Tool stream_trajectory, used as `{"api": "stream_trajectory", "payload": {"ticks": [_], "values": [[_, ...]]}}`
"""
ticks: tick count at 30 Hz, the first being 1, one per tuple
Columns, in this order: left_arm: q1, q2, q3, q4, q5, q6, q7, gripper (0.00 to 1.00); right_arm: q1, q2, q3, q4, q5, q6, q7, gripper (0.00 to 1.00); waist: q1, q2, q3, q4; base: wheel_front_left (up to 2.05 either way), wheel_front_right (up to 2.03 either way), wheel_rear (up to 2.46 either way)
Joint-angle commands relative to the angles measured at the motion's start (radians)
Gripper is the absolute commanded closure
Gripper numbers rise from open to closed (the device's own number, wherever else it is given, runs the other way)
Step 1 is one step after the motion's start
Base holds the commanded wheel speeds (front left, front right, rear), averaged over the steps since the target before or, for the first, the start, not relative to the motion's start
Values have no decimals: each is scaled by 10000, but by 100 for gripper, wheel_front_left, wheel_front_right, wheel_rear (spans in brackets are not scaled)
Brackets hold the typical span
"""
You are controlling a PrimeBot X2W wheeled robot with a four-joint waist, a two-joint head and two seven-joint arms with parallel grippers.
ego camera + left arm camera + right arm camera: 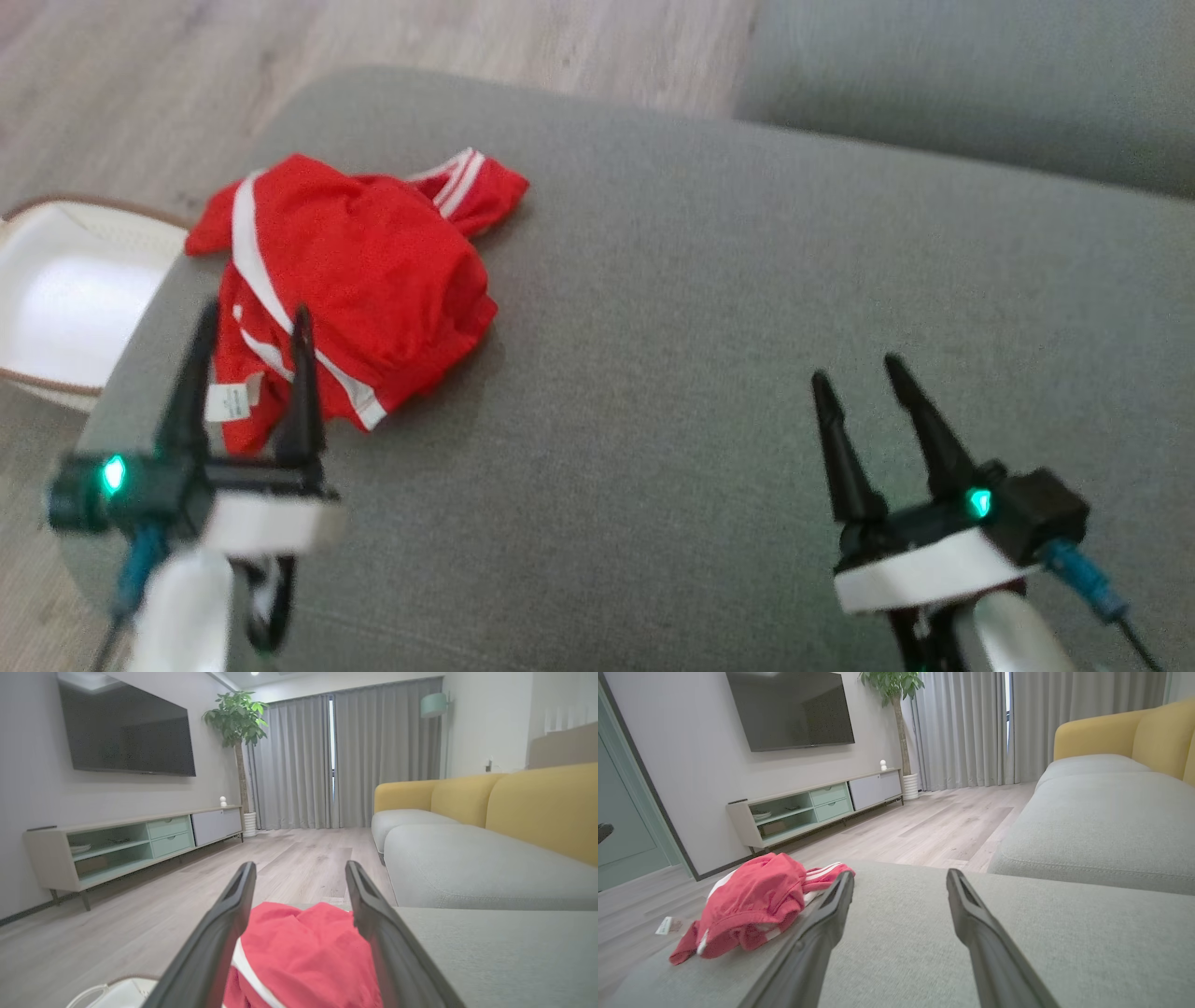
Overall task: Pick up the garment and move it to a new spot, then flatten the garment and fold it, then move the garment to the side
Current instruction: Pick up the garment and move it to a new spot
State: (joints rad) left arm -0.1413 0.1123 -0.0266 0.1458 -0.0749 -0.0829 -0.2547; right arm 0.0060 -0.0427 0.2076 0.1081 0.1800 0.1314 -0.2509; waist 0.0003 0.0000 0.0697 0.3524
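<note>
The garment (364, 271) is red with white stripes and a white label, lying crumpled near the left end of a grey ottoman (709, 308). My left gripper (254, 317) hovers open over the garment's near edge, its two dark fingers either side of the label. In the left wrist view the garment (303, 956) lies between and just beyond the spread fingers. My right gripper (857, 366) stands open over bare grey fabric to the right, well apart from the cloth. From the right wrist view the garment (752, 905) lies to the left of that gripper (900, 879).
A white basket with a brown rim (65, 289) stands on the wood floor by the ottoman's left edge. A grey and yellow sofa (490, 854) runs along the right. A TV unit (812, 807) stands against the left wall, with a plant (238, 723) at its far end.
</note>
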Motion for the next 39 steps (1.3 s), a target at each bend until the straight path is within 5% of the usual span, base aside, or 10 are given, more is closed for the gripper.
{"api": "stream_trajectory", "payload": {"ticks": [1, 9, 16, 26, 27, 29, 39], "values": [[-573, 321, 430, -116, 81, -33, -70, 0, -460, -75, 138, -413, -15, -7, -109, 0, -3, 0, 569, -215, 0, 0, 0], [-4037, 2196, -605, 3106, 151, -452, 1360, 0, -914, -75, -415, -1123, -447, -7, -109, 0, -3, 0, 1696, -675, 0, 0, 0], [-6281, 3591, -3455, 5367, -1371, -474, 2928, 0, -1202, -75, -565, -1452, -775, -7, -90, 0, -3, 0, 2443, -1064, 0, 0, 0], [-7233, 4360, -6575, 6867, -4174, -476, 3688, 0, -1272, -75, -665, -1701, -981, -7, -88, 0, -3, 0, 2968, -1356, 0, 0, 0], [-7254, 4369, -6689, 7014, -4443, -476, 3682, 5, -1270, -75, -654, -1703, -990, -7, -90, 0, -3, 0, 2965, -1369, 0, 0, 0], [-7327, 4399, -6900, 7247, -4812, -476, 3557, 100, -1293, -75, -666, -1700, -994, -7, -92, 0, -3, 0, 2930, -1379, 0, 0, 0], [-7826, 4404, -7570, 7966, -5548, -477, 2000, 100, -1225, -75, -737, -1563, -816, -7, -103, 0, -3, 0, 2456, -1302, 0, 0, 0]]}}
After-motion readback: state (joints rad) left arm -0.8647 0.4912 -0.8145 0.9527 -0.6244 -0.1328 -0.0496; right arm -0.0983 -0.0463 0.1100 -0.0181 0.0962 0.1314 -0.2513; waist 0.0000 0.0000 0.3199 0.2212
